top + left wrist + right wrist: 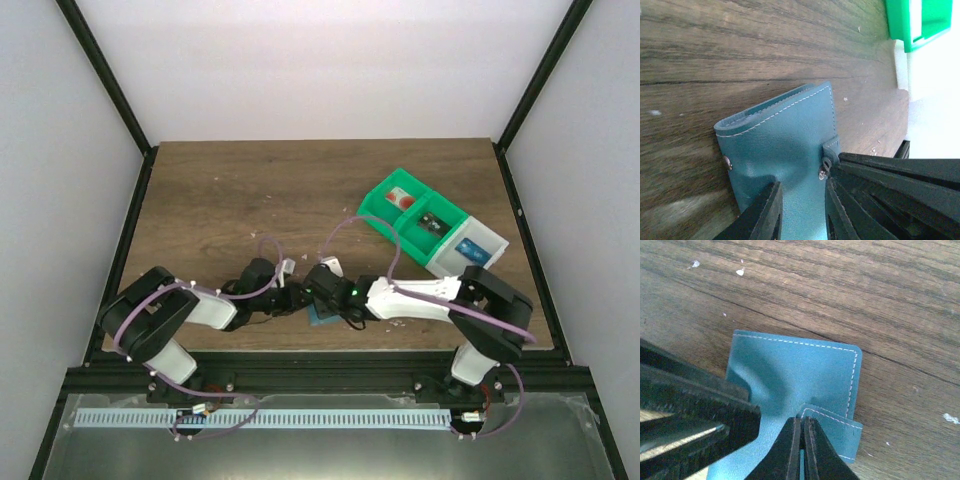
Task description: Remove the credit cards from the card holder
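Observation:
The light-blue card holder (pixel 322 318) lies folded shut on the wooden table near the front edge, between the two arms. In the left wrist view the card holder (pixel 785 135) lies under my left gripper (pixel 802 200), whose fingers stand apart and press down on its cover, denting it. My right gripper (pixel 802 422) is shut on the holder's small stitched strap tab (pixel 837 427); the card holder (pixel 800 372) lies flat below it. In the top view the left gripper (pixel 292 298) and the right gripper (pixel 322 292) meet over the holder. No credit cards show.
A green-and-white compartment bin (pixel 435 225) with small items stands at the back right; its corner shows in the left wrist view (pixel 910 25). The table's front edge and the black frame rail (pixel 320 355) run just in front of the holder.

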`<state>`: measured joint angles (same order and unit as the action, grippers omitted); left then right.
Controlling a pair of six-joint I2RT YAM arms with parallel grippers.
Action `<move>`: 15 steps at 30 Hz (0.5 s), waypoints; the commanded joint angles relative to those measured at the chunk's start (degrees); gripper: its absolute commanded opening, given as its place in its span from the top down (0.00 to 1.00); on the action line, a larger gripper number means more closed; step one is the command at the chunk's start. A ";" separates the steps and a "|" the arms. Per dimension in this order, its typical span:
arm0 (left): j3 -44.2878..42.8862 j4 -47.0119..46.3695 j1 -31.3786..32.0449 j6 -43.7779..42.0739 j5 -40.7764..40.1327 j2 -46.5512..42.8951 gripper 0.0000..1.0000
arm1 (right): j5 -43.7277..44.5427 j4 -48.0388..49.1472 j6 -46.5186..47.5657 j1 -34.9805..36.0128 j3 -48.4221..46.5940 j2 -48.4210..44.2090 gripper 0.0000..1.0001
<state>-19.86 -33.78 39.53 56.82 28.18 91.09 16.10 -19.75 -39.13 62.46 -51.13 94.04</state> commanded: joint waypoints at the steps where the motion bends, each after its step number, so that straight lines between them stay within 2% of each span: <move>1: 0.13 13.05 0.67 -2.70 -5.05 4.82 0.72 | -0.62 4.95 1.91 0.12 3.61 -4.39 1.00; 15: -0.79 17.33 0.92 -3.51 -8.44 5.83 0.73 | -1.17 14.10 1.61 -0.94 14.47 -19.08 1.00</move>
<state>-22.83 -31.59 40.16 55.00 27.70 92.92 15.22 -10.13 -37.89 62.19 -38.72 80.09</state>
